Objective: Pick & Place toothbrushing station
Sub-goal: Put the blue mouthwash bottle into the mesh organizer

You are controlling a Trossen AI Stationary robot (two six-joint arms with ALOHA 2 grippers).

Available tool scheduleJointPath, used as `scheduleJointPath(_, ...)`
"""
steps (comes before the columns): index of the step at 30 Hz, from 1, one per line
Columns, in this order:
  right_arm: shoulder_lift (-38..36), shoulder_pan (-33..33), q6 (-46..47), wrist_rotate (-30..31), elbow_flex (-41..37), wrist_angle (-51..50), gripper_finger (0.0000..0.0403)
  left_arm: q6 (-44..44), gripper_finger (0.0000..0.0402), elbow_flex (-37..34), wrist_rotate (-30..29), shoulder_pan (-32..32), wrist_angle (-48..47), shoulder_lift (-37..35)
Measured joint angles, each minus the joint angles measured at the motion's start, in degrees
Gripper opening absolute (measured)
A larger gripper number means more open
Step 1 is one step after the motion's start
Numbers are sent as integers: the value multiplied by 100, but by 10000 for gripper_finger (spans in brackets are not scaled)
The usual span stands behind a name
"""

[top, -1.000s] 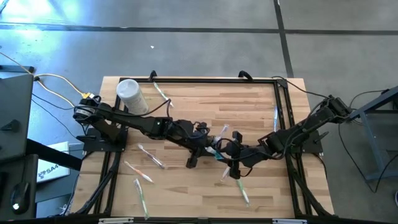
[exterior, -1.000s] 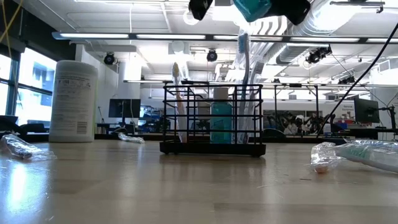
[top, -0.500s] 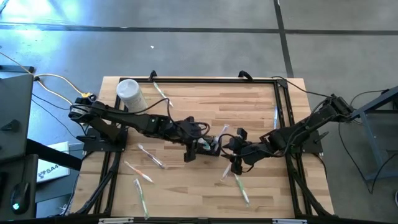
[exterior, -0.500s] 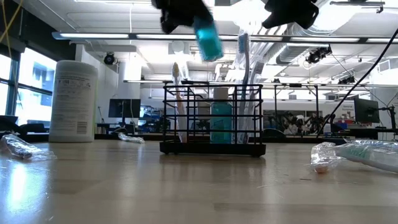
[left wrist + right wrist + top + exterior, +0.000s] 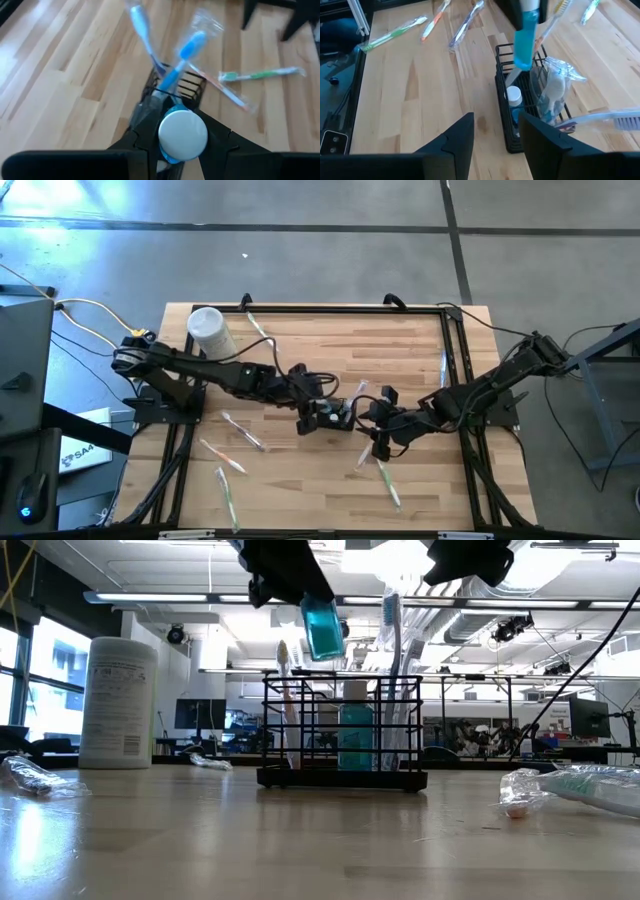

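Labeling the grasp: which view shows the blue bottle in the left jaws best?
The low view: the blue bottle hangs side-on above the black wire holder. The left wrist view gives only its white cap, the right wrist view its lower body, the high view almost nothing.

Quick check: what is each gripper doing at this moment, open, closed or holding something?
Left gripper: shut on the blue tube, held above the black wire holder.
Right gripper: open, empty, beside the holder.

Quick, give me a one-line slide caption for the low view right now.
Left gripper holds a small teal bottle above the black wire toothbrush holder on the wooden table.
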Motion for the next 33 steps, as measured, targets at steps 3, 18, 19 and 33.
scheduleJointPath(3,0,0,1,0,0,2,143,-159,92,-2,115,111,-43,88)
scheduleJointPath(18,0,1,3,-1,0,-55,141,-329,92,0,628,253,-53,376)
scheduleJointPath(19,0,2,4,-2,0,-56,141,-331,92,0,628,253,-44,376)
scheduleJointPath(33,0,2,2,-1,0,-63,140,-458,92,0,759,256,-153,373)
